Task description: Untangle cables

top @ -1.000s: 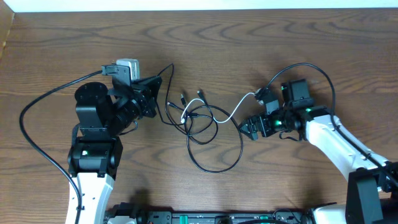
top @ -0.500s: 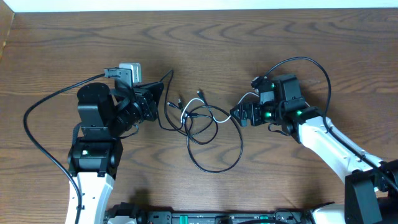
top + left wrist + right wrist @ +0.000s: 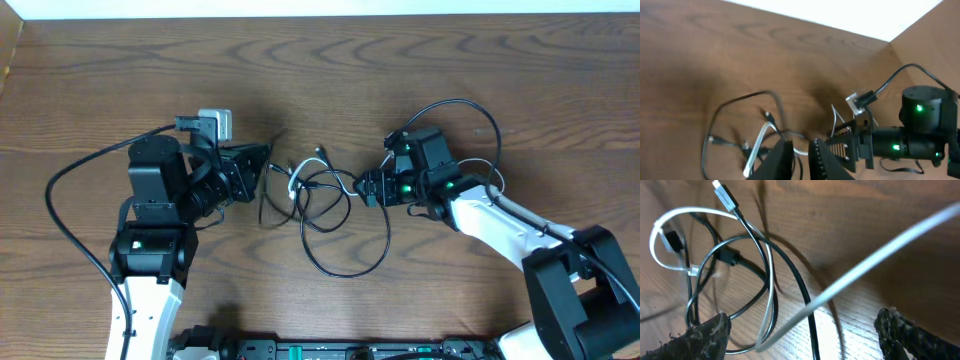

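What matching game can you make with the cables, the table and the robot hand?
Things:
1 table
2 right gripper
3 big cable loop
4 cable between the right gripper's fingers

Matches:
A white
B open wide
C brown wood
D black

Pairs: 1-C, 2-B, 3-D, 4-A.

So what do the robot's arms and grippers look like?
The left arm and right arm: white links, black cylindrical joints, small green lights, a thick black cable looping off each. The left gripper and right gripper are black, two-fingered, with rough-textured pads.
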Motion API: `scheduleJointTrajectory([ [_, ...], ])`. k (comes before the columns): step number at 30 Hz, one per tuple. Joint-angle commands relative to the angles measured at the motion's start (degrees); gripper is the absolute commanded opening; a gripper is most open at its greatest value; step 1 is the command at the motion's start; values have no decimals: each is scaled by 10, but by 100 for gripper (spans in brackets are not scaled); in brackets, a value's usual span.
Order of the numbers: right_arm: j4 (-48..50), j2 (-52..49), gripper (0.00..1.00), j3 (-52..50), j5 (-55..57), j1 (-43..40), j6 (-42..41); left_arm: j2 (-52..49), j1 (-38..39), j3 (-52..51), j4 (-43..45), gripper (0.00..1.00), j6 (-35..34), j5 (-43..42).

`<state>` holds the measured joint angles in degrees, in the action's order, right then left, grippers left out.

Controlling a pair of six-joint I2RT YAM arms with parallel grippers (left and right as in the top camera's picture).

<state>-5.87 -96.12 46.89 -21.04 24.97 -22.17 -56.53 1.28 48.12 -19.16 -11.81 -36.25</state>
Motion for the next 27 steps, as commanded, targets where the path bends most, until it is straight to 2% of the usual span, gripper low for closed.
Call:
scheduleJointTrajectory([
  [1,-3,-3,89,-2,12,10,-7,-5,-2,-1,-12,17,18,-1],
  [8,-52,-3,88,-1,50,14,39,-17,-2,-2,-18,17,30,-2],
  [15,-90,-3,80,-1,89,14,51,-30,-2,-2,-30,17,30,-3],
  [18,-77,-3,84,-1,86,14,51,-38,-1,-3,-53,17,30,-6],
  [21,-43,-3,91,-1,49,14,51,-47,12,-5,-75,17,64,-6],
  [23,-17,-3,92,-1,23,14,50,-53,28,-14,-76,23,86,-6],
  [25,-7,-3,89,-1,18,14,50,-61,46,-23,-76,25,102,-6],
  [27,-14,-3,81,-1,24,14,57,-73,69,-33,-76,29,115,-6],
])
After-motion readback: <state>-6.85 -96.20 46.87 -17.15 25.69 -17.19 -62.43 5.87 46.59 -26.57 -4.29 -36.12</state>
